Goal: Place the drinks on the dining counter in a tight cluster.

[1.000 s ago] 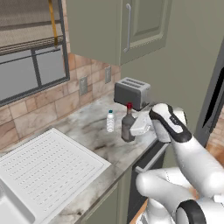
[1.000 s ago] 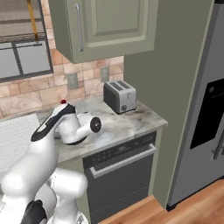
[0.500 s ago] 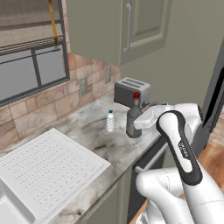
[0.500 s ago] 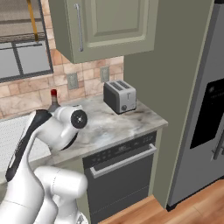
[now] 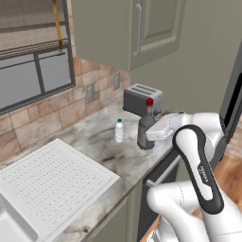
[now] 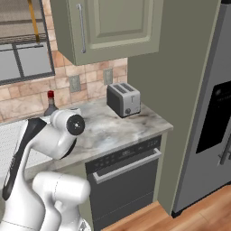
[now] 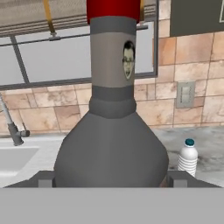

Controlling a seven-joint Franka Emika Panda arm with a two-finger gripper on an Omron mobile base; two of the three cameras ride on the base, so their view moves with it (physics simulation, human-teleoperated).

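Note:
A dark grey bottle with a red cap [image 5: 146, 128] is held upright in my gripper above the marble kitchen worktop [image 5: 101, 151], in front of the toaster. Its cap and neck also peek over my arm [image 6: 50, 103]. My gripper [image 5: 152, 138] is level with the bottle's wide lower body, closed on it, with one finger on either side. In the hand view the grey bottle [image 7: 111, 144] is very close, my gripper [image 7: 111, 181] straddles its base, and the fingertips [image 7: 45, 180] flank it. A small clear bottle with a blue cap [image 5: 119, 131] [image 7: 188, 159] stands a little to the left. The dining counter is out of view.
A silver toaster [image 5: 142, 98] [image 6: 123, 99] sits against the wall behind the bottles. A white ribbed drainboard [image 5: 47, 177] and sink lie to the left, with a faucet [image 7: 13, 129]. Green cupboards hang overhead; a dishwasher front [image 6: 124, 173] is below the worktop.
My arm has lifted the grey bottle and drawn back with it in the gripper. The small clear bottle has not moved.

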